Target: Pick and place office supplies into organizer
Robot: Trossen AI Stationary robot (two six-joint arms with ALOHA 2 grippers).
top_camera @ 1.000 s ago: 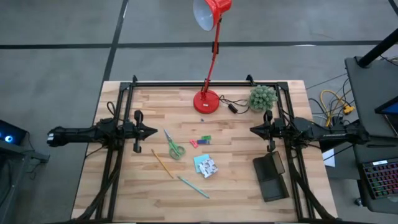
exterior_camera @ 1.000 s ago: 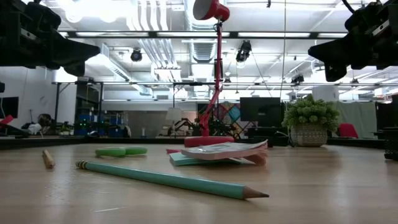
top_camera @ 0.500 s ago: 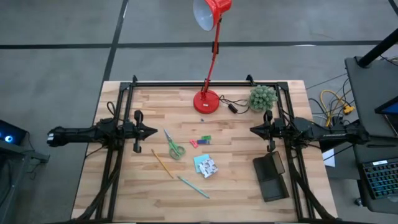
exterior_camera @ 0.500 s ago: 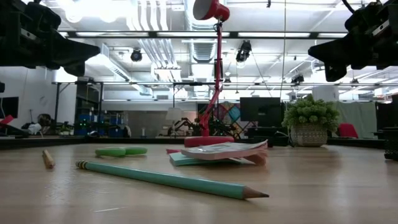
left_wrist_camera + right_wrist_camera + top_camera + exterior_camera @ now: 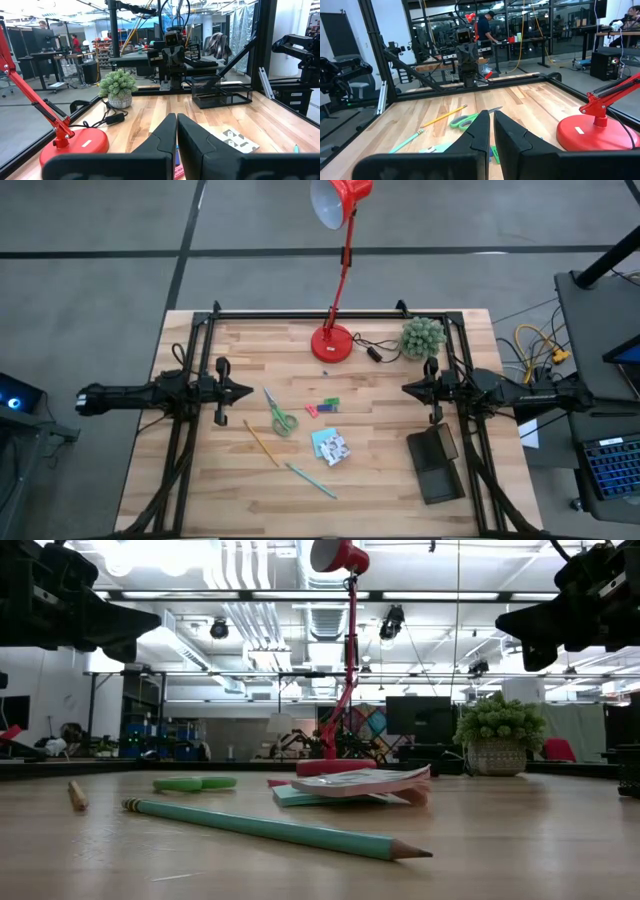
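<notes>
Table (image 5: 380, 470): you are looking at pale wooden planks inside a black rail frame (image 5: 330, 314).
Room: a workshop with desks, screens and ceiling pipes is showing beyond the far edge; a person is standing far back in the right wrist view.
Left hand (image 5: 248, 391): it is hovering by the left edge, fingers pressed together, gripping nothing.
Right hand (image 5: 406, 388): it is hovering by the right edge, fingers together, empty.
Office supplies: green-handled scissors (image 5: 279, 414), yellow pencil (image 5: 262, 443), teal pencil (image 5: 311, 480), sticky-note pad (image 5: 330, 446) and small red and green pieces (image 5: 322, 407) are lying mid-table between the hands.
Organizer (image 5: 435, 463): it is sitting near the front right corner, apart from the supplies.
Far edge: red lamp (image 5: 333, 341) and green plant (image 5: 422, 336) are standing there.
Hard to see: you cannot tell the organizer's compartments from above.
</notes>
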